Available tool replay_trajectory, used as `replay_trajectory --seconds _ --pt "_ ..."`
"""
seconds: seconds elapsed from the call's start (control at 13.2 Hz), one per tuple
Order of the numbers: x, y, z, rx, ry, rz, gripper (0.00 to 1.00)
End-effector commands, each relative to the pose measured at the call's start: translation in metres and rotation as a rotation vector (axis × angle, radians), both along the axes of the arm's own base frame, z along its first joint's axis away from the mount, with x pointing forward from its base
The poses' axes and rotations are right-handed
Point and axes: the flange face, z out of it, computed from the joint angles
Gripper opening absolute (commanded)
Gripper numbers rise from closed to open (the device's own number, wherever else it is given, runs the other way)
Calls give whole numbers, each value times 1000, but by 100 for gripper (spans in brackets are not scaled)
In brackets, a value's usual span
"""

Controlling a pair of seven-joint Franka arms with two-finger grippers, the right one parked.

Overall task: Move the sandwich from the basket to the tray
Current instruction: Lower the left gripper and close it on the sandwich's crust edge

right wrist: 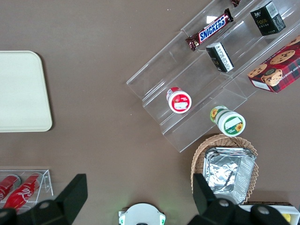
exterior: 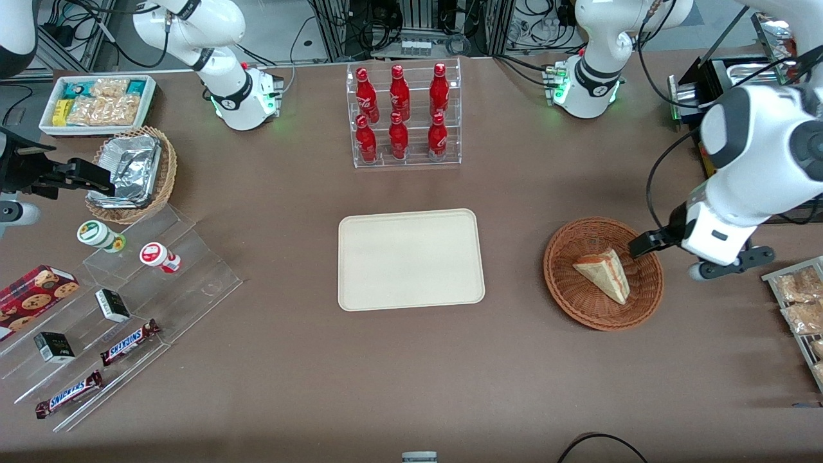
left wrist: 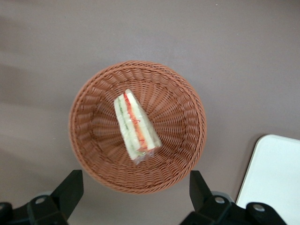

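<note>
The sandwich (exterior: 604,273) (left wrist: 135,127), a pale wedge with red and green filling along its edge, lies in the round reddish-brown basket (exterior: 566,283) (left wrist: 93,103). The cream tray (exterior: 410,258) (left wrist: 276,178) lies flat at the table's middle with nothing on it, toward the parked arm's end from the basket. My left gripper (exterior: 651,244) (left wrist: 133,190) hovers open above the basket's rim on the working arm's side. Nothing is between its fingers, and the sandwich lies apart from them.
A clear rack of red bottles (exterior: 404,116) stands farther from the front camera than the tray. Bagged snacks on a rack (exterior: 800,302) lie at the working arm's end. Acrylic steps with candy bars (exterior: 128,341) and a tan basket of foil containers (exterior: 132,170) are at the parked arm's end.
</note>
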Motion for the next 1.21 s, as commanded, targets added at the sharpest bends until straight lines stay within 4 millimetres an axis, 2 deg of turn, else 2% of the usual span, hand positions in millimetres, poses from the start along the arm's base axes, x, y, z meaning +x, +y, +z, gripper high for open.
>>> replay_trajectory --seconds 0.0,0.3,0.53,0.91,1.14 --pt "9 -20 -29 -7 -6 78 100" --pt "4 -20 -64 -9 -20 128 100" --pt "-8 -19 -92 -3 -33 159 100" --pt "-16 -14 -126 4 -12 168 100" --pt "-21 -5 -138 8 4 182 100"
